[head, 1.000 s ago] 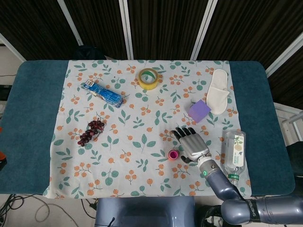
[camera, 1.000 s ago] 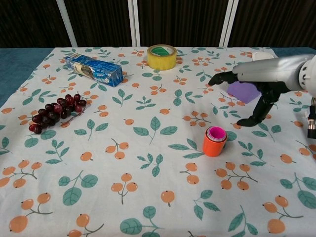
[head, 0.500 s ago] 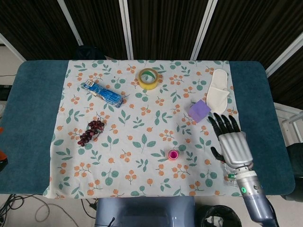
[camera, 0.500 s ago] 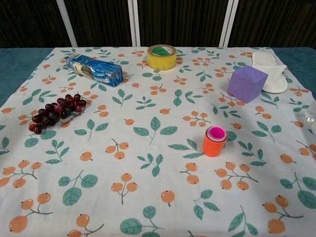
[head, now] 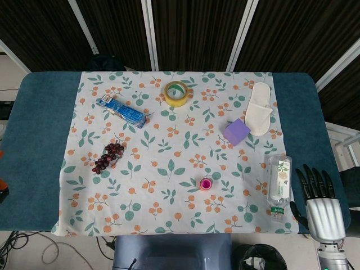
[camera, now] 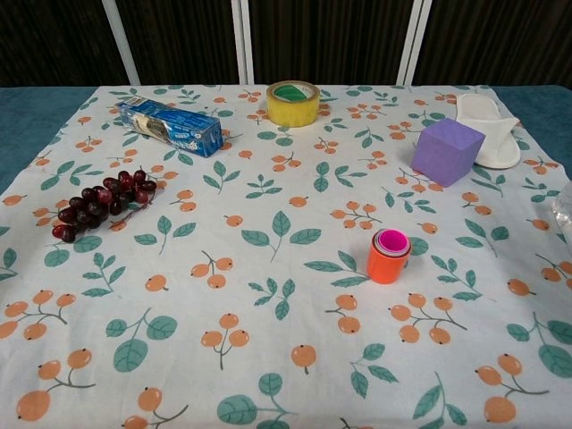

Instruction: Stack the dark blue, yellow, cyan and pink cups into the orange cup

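Observation:
The orange cup (camera: 388, 260) stands upright on the floral cloth, right of centre, with the pink cup (camera: 391, 240) nested in its mouth. Any cups below the pink one are hidden inside. From above the stack (head: 206, 184) shows as a small pink ring with an orange rim. My right hand (head: 321, 202) hangs off the table's front right corner, fingers spread and holding nothing, far from the stack. The chest view does not show it. My left hand appears in neither view.
A clear bottle (head: 278, 180) lies near the right front edge, close to my right hand. A purple cube (camera: 447, 150), white slipper (camera: 487, 130), yellow tape roll (camera: 293, 103), blue packet (camera: 170, 126) and grapes (camera: 101, 201) sit on the cloth.
My right hand has drawn back from beside the cup stack, moving right and toward the front edge, off the cloth. It has left the chest view. The cup stack has stayed put.

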Controlling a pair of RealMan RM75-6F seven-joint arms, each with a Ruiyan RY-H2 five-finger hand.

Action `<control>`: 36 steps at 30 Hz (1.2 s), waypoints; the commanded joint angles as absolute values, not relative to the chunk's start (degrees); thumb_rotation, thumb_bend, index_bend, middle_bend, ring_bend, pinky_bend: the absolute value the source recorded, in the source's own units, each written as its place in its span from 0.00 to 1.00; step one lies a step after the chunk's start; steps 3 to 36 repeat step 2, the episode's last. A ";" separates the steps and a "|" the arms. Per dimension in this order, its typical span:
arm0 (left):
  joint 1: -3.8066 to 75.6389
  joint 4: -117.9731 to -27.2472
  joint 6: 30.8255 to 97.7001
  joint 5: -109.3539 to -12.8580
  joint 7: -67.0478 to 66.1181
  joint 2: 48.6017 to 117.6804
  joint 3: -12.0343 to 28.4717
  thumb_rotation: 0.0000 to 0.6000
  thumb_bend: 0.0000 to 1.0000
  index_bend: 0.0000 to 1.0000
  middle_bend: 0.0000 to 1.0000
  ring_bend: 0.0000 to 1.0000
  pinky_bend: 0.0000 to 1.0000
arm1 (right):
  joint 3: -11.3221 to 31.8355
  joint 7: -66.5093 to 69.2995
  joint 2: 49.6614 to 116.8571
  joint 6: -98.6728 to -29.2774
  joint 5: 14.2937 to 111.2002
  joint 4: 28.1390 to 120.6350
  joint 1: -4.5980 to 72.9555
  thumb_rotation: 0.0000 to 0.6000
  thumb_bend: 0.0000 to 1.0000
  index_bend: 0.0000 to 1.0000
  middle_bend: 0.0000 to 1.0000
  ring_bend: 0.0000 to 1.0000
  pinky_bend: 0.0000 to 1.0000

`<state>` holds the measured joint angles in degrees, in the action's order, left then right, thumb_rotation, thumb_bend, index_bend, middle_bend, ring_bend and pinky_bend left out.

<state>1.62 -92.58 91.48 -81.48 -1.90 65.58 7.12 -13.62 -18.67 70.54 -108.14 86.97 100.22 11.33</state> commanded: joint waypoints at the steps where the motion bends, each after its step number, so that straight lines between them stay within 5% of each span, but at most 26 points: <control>1: 1.59 -92.44 91.46 -81.26 -1.68 65.58 7.22 1.00 0.80 0.16 0.02 0.00 0.00 | -12.60 -18.20 70.32 -106.94 86.53 100.42 10.83 1.00 0.40 0.00 0.00 0.00 0.01; 36: 1.59 -92.40 91.44 -81.16 -1.61 65.57 7.28 1.00 0.80 0.16 0.02 0.00 0.00 | -12.29 -18.30 70.29 -106.65 86.45 100.39 10.70 1.00 0.40 0.00 0.00 0.00 0.01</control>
